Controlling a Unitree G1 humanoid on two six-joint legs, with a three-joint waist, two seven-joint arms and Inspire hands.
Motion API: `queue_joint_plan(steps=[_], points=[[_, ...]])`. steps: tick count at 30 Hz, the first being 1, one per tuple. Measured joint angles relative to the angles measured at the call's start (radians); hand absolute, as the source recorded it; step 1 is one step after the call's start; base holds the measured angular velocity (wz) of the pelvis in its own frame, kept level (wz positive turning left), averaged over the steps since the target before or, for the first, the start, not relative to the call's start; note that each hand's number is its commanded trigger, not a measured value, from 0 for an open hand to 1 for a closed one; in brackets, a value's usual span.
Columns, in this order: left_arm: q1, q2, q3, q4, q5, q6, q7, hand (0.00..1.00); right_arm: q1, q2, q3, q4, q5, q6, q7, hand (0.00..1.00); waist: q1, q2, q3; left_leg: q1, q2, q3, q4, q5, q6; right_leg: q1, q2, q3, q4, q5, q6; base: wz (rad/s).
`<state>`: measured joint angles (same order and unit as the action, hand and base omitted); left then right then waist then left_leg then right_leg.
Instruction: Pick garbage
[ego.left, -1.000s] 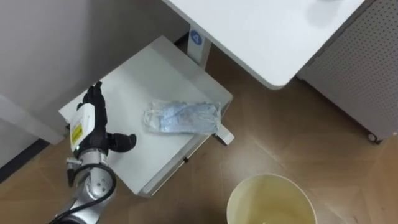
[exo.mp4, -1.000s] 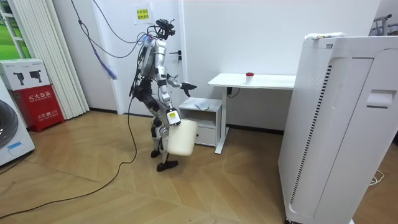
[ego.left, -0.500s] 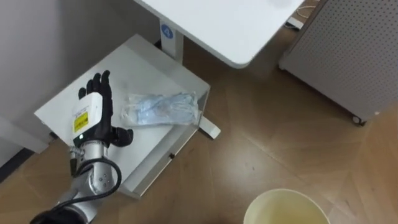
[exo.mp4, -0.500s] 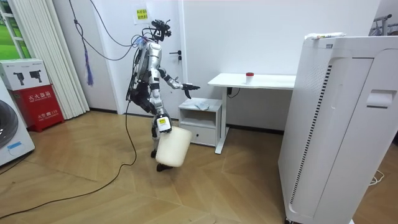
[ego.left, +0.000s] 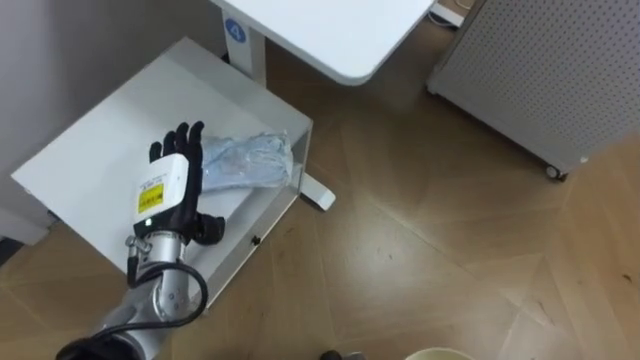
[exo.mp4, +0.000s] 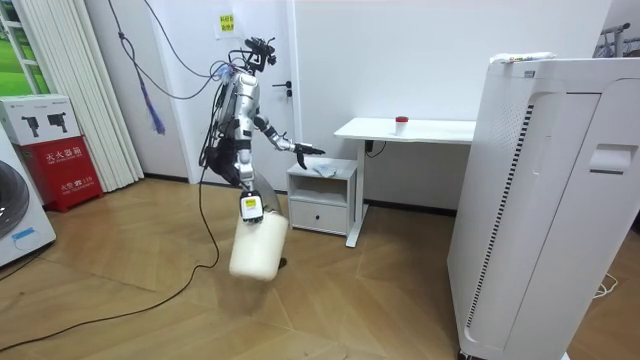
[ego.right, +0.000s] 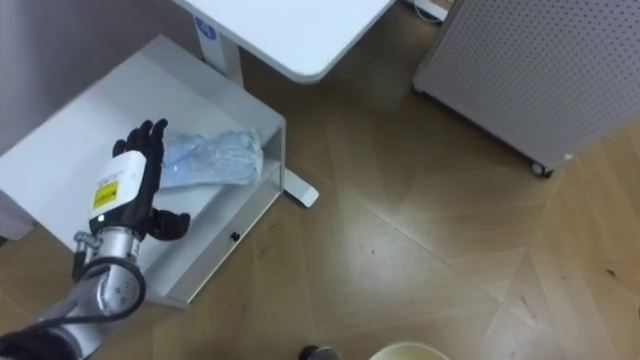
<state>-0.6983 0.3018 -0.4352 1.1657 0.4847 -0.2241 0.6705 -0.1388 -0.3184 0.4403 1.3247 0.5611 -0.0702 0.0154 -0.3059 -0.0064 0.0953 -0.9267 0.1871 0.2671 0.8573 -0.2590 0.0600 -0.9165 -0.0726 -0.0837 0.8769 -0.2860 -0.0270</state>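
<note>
Just one crumpled plastic bag (ego.left: 248, 158) is seen on the white cabinet (ego.left: 90, 150), beside the left hand (ego.left: 170, 190), held spread and empty; its yellow label cannot be read.

Low white cabinet (ego.left: 100, 125) with a small dark drawer knob (ego.left: 256, 240), set just beside the leg of a white desk (ego.left: 330, 30). Round blue sticker (ego.left: 235, 30) on that leg. Small red object (exo.mp4: 401, 120) toward the desk's back edge. Tall white appliance (exo.mp4: 540, 200) with a perforated side, on casters, standing on the wooden floor (ego.left: 420, 250). Red box (exo.mp4: 58, 150) and vertical blinds (exo.mp4: 70, 90) at the room view's left.
</note>
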Motion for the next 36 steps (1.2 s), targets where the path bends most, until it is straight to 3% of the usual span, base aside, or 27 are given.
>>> queue_joint_plan(steps=[5, 6, 7, 9, 18, 24, 36], points=[[-0.013, 0.0, -0.012, 0.021, 0.004, 0.0, -0.002, 0.0, 0.0, -0.001, 0.008, 0.001, -0.02, 0.008, 0.022, 1.0, -0.003, 0.0, 0.0, -0.022, 0.001, -0.001, 0.009, -0.002, -0.003, -0.023, -0.001, 0.001, 0.013, -0.002, -0.002, 0.0], [-0.016, 0.0, -0.011, 0.032, 0.011, 0.0, -0.002, 0.09, 0.001, -0.001, 0.008, 0.001, -0.022, 0.008, 0.027, 1.0, -0.004, 0.0, 0.0, -0.025, 0.001, -0.001, 0.01, -0.002, -0.003, -0.027, -0.002, 0.001, 0.014, -0.002, -0.002, 0.0], [-0.016, 0.001, -0.011, 0.038, 0.021, 0.0, -0.003, 0.64, 0.002, -0.001, 0.008, 0.001, -0.03, 0.009, 0.032, 1.0, -0.006, 0.0, 0.0, -0.027, 0.001, -0.001, 0.012, -0.002, -0.003, -0.029, -0.005, 0.001, 0.015, -0.002, -0.002, 0.0], [-0.017, 0.002, -0.011, 0.039, 0.033, 0.0, -0.005, 1.0, 0.002, -0.001, 0.007, 0.001, -0.05, 0.016, 0.036, 1.0, -0.007, 0.0, 0.0, -0.035, 0.002, -0.001, 0.015, -0.002, -0.003, -0.037, -0.006, 0.001, 0.019, -0.002, -0.002, 0.0], [-0.042, 0.016, -0.046, 0.039, 0.079, 0.029, -0.044, 1.0, 0.0, 0.004, 0.009, -0.008, -0.06, 0.044, 0.082, 1.0, -0.009, -0.001, -0.0004, -0.097, 0.012, -0.005, 0.042, -0.008, -0.001, -0.094, 0.004, -0.001, 0.037, -0.002, -0.003, -0.02], [-0.076, 0.041, -0.051, 0.06, 0.086, 0.052, -0.082, 1.0, 0.002, 0.006, 0.006, -0.046, -0.119, 0.066, 0.1, 1.0, -0.024, -0.002, -0.0009, -0.1, 0.017, -0.004, 0.061, -0.025, 0.001, -0.096, 0.006, 0.002, 0.047, -0.008, -0.001, -0.03], [-0.095, 0.03, -0.057, 0.077, 0.1, 0.111, -0.162, 1.0, -0.003, 0.006, 0.006, -0.084, -0.139, 0.116, 0.129, 1.0, -0.026, -0.005, -0.0025, -0.092, 0.016, 0.001, 0.06, -0.026, 0.003, -0.089, 0.005, 0.003, 0.044, -0.008, 0.001, 0.0]])
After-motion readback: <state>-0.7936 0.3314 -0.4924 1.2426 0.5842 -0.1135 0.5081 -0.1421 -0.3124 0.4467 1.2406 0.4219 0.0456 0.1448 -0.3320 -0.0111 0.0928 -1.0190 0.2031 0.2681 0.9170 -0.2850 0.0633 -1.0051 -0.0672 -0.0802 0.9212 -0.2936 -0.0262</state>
